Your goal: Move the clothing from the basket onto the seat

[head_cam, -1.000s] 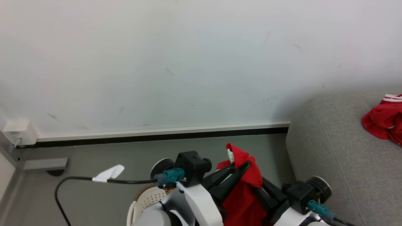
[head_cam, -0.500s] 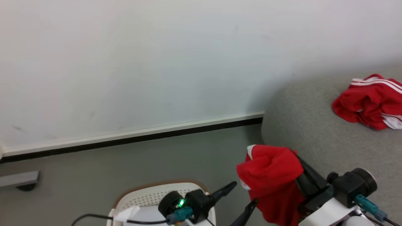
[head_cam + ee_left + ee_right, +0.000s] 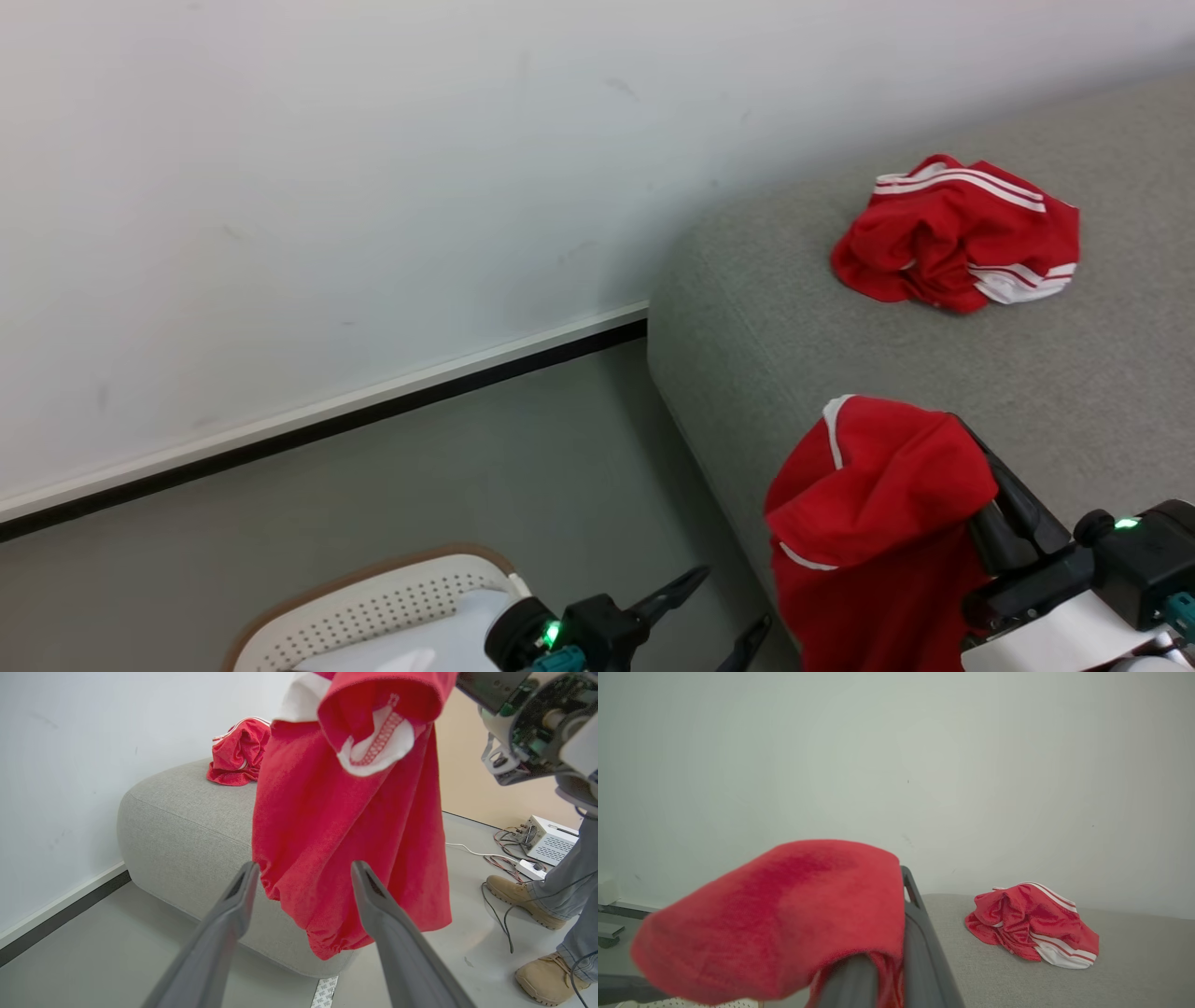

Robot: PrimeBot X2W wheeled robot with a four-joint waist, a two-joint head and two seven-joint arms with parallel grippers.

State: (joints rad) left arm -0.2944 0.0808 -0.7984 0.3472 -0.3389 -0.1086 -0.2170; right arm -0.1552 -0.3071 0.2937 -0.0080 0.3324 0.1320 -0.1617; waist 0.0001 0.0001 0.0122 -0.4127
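Observation:
A red garment (image 3: pixel 873 523) with white trim hangs from my right gripper (image 3: pixel 985 481), which is shut on it over the seat's near left corner. In the right wrist view the cloth (image 3: pixel 784 914) drapes over the dark fingers (image 3: pixel 920 947). My left gripper (image 3: pixel 719 607) stands open and holds nothing, low between the basket (image 3: pixel 373 597) and the seat (image 3: pixel 934 373). In the left wrist view its fingers (image 3: pixel 233 905) point at the hanging garment (image 3: pixel 345 826) without touching it. Another red piece of clothing (image 3: pixel 952 233) with white stripes lies crumpled on the seat.
A white wall with a pale and black baseboard (image 3: pixel 373 401) runs behind the grey floor (image 3: pixel 420 485). In the left wrist view a person's legs and tan boots (image 3: pixel 523 896) stand right of the seat, near a white box (image 3: pixel 546 840) and loose cables.
My left gripper has opened and let go of the red garment, dropping low beside the basket. The right gripper keeps the garment, which is now at the seat's edge. The head view has swung right.

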